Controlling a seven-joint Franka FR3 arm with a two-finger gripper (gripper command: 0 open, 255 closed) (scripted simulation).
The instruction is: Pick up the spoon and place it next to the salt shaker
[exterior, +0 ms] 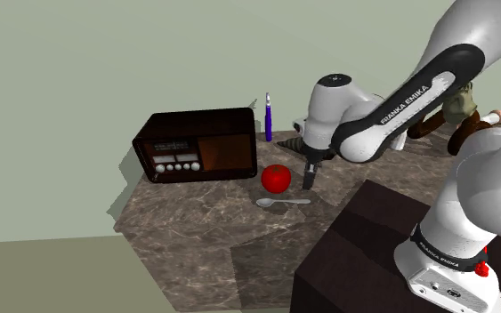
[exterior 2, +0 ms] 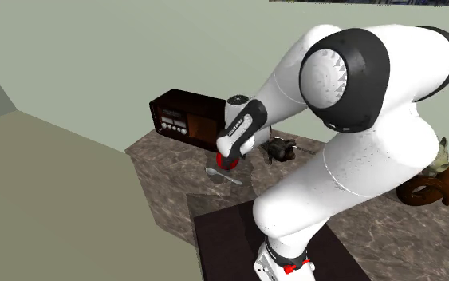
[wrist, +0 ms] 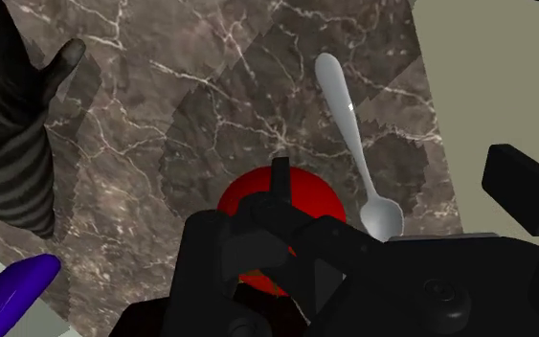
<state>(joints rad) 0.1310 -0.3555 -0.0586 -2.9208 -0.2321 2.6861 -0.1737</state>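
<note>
A dark wooden radio (exterior: pixel 195 145) stands at the left of the marble counter (exterior: pixel 204 240), with a slim purple bottle (exterior: pixel 269 118) behind its right corner. A red apple (exterior: pixel 276 179) sits just right of the radio. The spoon (exterior: pixel 284 203) lies flat just in front of the apple, bowl toward the radio. The gripper (exterior: pixel 309 182) hangs beside the apple, above the spoon's handle end. I cannot tell whether it is apart or together. The dark stand (exterior: pixel 373 258) is at the lower right.

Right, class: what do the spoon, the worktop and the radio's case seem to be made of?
Spoon: likely polished metal, silver-grey with a bright glint.
Worktop: looks like dark marble, brown with pale veins.
Radio case: probably varnished wood, dark reddish brown, faint sheen.
</note>
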